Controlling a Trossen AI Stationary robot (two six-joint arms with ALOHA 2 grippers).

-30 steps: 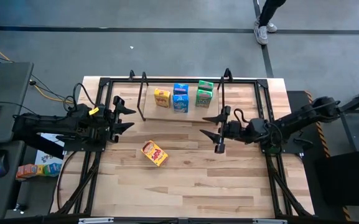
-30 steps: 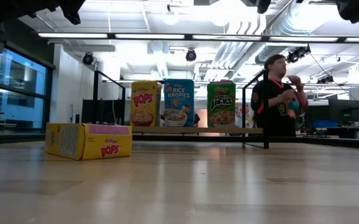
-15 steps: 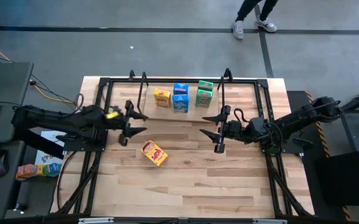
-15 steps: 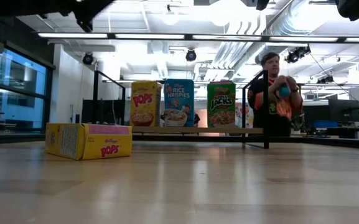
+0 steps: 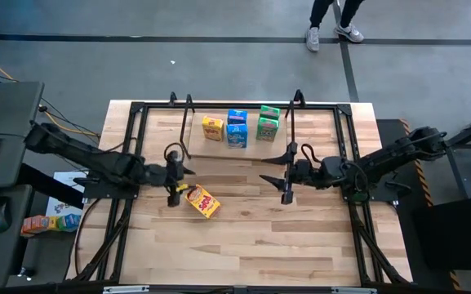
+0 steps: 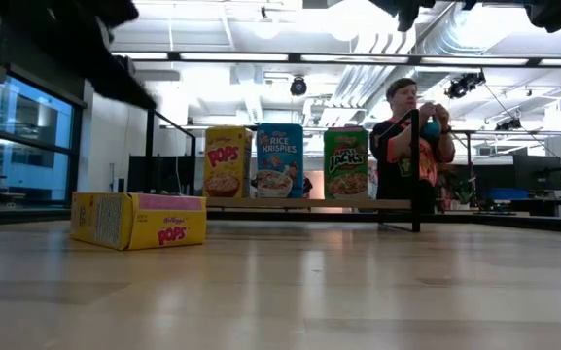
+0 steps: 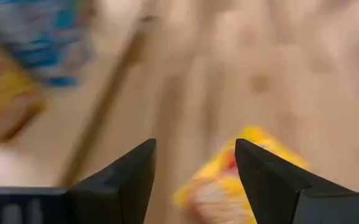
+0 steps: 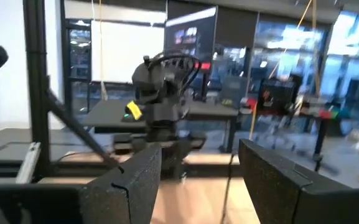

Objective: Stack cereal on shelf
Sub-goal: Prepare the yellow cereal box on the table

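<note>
The left tool (image 5: 171, 175) hangs low over the wooden counter (image 5: 243, 237), and its two fingers are spread apart with nothing between them. Right beside it, just past its tips, a yellow cereal box (image 5: 202, 200) lies flat on its side. In the left wrist view the same box (image 7: 241, 180) shows blurry in the gap between the two dark fingers (image 7: 135, 174), a little ahead of them. In the low view this box (image 6: 139, 220) lies alone on the counter, with the word POPS on its front.

The right tool (image 5: 285, 173) hangs on the far side of the box from the left tool, well apart from it, and points toward the left tool. Its fingers are spread apart too, and it holds nothing. In the right wrist view the left arm (image 8: 160, 81) shows across the counter.

Farther off than both tools stands the shelf (image 5: 239, 145), with thin black rods around a light board. On it stand a yellow box (image 5: 212, 127), blue boxes (image 5: 237, 129) and green boxes (image 5: 268, 124), all upright and side by side. The low view shows the yellow one (image 6: 225, 161), a blue one (image 6: 279, 160) and a green one (image 6: 345, 163) in a row.

Beyond the shelf, a person (image 6: 406, 146) stands in the room with both hands up by the chest.
</note>
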